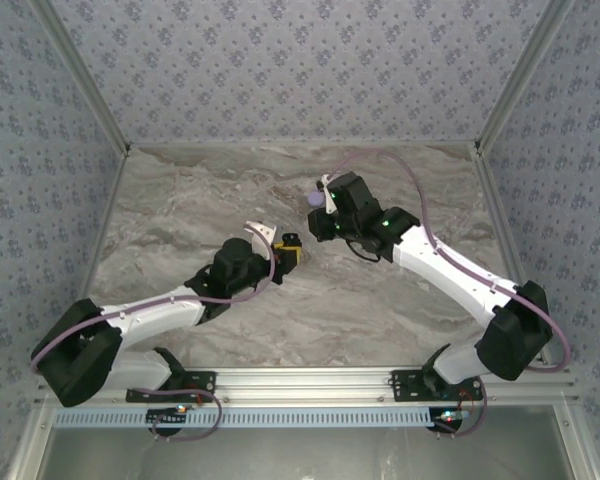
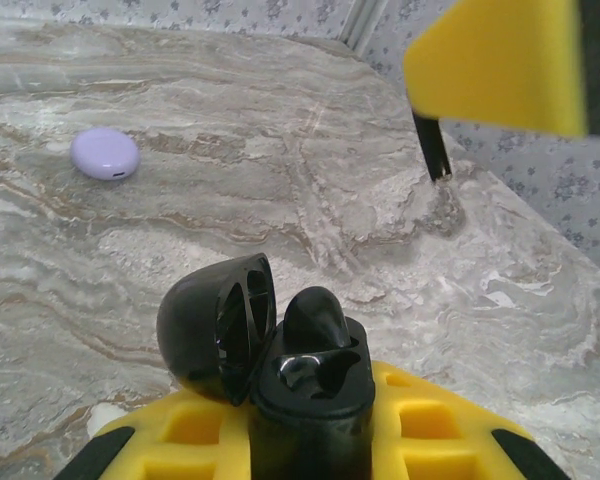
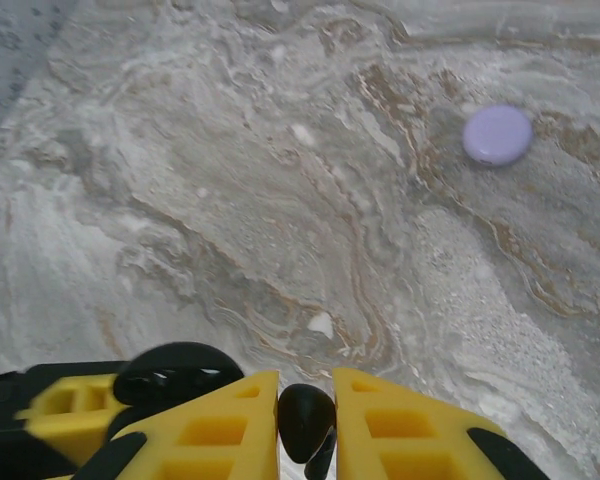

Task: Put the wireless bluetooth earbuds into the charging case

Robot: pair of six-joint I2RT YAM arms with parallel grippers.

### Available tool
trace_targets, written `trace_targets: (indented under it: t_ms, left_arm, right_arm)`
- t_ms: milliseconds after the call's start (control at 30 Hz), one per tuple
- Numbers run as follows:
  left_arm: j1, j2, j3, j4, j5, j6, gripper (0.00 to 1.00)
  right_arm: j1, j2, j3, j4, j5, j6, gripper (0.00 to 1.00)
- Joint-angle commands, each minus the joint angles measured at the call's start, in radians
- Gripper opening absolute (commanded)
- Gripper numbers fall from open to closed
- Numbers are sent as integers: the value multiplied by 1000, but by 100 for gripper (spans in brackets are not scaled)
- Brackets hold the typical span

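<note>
My left gripper (image 2: 310, 425) is shut on the base of a black charging case (image 2: 310, 385), with yellow fingers (image 2: 435, 420) on both sides of it. The case's lid (image 2: 215, 325) stands open to the left. One black earbud (image 2: 320, 312) sits in the far socket and the near socket is empty. My right gripper (image 3: 305, 388) is shut on a second black earbud (image 3: 305, 420), pinched between its yellow pads. In the top view the left gripper (image 1: 290, 250) and right gripper (image 1: 318, 228) hang close together over the table's middle.
A closed lavender case (image 2: 105, 154) lies on the marble table, seen also from the right wrist as the lavender case (image 3: 497, 134) and partly under the right arm as the lavender case (image 1: 315, 198). Patterned walls (image 1: 300, 60) enclose the table on three sides.
</note>
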Motion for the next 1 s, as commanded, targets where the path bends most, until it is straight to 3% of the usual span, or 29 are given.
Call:
trace_targets:
  t_ms: [0,333,967]
  left_arm:
    - [-8,2,-19,138,42,11,7]
    - [-9,24,-36,302,106,-13,7]
    - [-11,46,35,323,107,-66,7]
  right_arm:
    - [11,-42,43,17,-24,-23,18]
    - [32,-82,48,54,-36,-41,19]
    - [68,-91,38,91,-57,-52,19]
